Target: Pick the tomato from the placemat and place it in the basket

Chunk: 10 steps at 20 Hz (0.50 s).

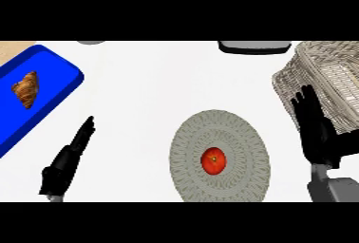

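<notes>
A red tomato lies at the middle of a round grey woven placemat in the lower centre of the head view. A pale wicker basket stands at the upper right. My right hand is open with its fingers straight and pointing up, to the right of the placemat and just in front of the basket's near side, apart from the tomato. My left hand is open at the lower left, seen edge-on, far from the tomato.
A blue tray with a brown croissant lies at the upper left. A dark-rimmed grey object sits at the top edge, and a small grey object shows at the top left.
</notes>
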Available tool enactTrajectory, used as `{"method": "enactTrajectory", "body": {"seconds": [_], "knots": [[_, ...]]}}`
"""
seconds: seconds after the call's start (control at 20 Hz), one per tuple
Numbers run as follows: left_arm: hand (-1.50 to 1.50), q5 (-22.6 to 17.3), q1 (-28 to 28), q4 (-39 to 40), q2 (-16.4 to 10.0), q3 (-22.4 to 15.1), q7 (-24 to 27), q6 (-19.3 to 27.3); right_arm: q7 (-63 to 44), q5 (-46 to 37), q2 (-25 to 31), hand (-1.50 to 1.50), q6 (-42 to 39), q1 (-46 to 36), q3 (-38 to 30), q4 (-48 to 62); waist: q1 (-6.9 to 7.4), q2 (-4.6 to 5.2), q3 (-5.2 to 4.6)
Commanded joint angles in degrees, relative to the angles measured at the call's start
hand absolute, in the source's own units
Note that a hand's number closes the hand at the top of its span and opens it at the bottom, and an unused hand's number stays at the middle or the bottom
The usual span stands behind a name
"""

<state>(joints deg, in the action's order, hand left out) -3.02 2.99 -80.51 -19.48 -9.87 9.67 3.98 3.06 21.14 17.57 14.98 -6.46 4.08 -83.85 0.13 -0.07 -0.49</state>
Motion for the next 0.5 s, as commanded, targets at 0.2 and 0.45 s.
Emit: {"method": "enactTrajectory", "body": {"seconds": [0.2,0.45], "knots": [[0.0,-3.96,0.33,6.0,3.59,0.29,-9.29,-0.37,-0.93,4.91,-5.94,1.5,-20.45,-14.71,15.9,-7.11,6.23,1.08,0.59],[0.0,-5.39,1.44,8.54,3.0,0.33,-14.12,-1.64,1.19,0.74,-8.75,1.5,-32.88,-19.25,32.19,-11.83,5.75,0.58,0.46]]}}
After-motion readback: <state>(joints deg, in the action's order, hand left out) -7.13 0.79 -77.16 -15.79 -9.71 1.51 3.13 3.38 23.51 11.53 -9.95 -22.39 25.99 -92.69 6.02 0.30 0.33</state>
